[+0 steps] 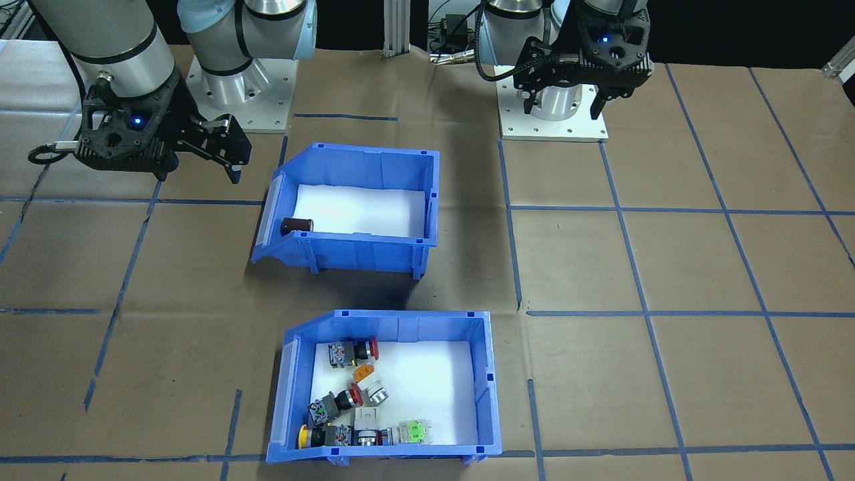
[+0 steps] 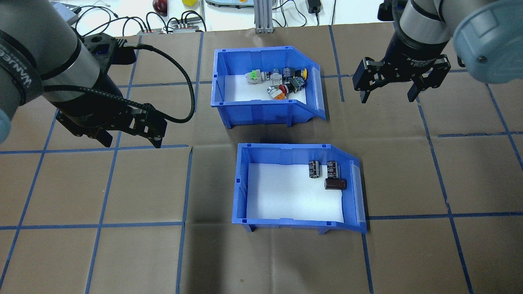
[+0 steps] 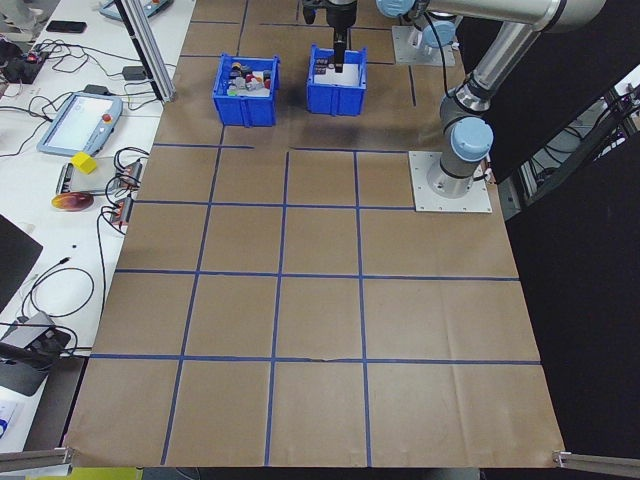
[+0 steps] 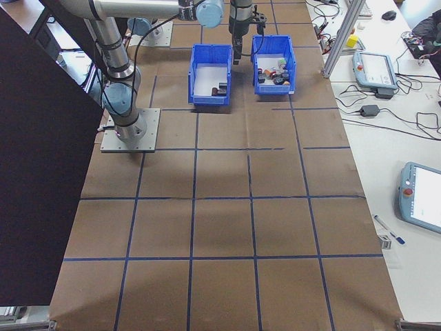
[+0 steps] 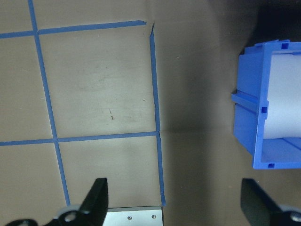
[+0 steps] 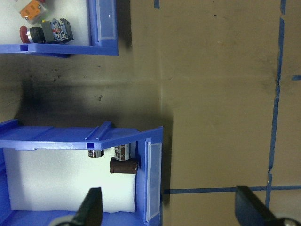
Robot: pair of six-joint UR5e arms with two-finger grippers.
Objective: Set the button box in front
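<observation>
4 fixed cameras and the down-looking right wrist camera share both bins (image 2: pixel 286 122).

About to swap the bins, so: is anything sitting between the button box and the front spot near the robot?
Yes. The other blue bin, holding dark cylinders, sits directly between the button box and the robot's side of the table. Both grippers hang open, clear of both bins.

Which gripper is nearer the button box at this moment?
Right, narrowly. The right gripper hangs open just off the button box at its sloped end; the left gripper hangs open farther off, past its other end, toward the robot.
</observation>
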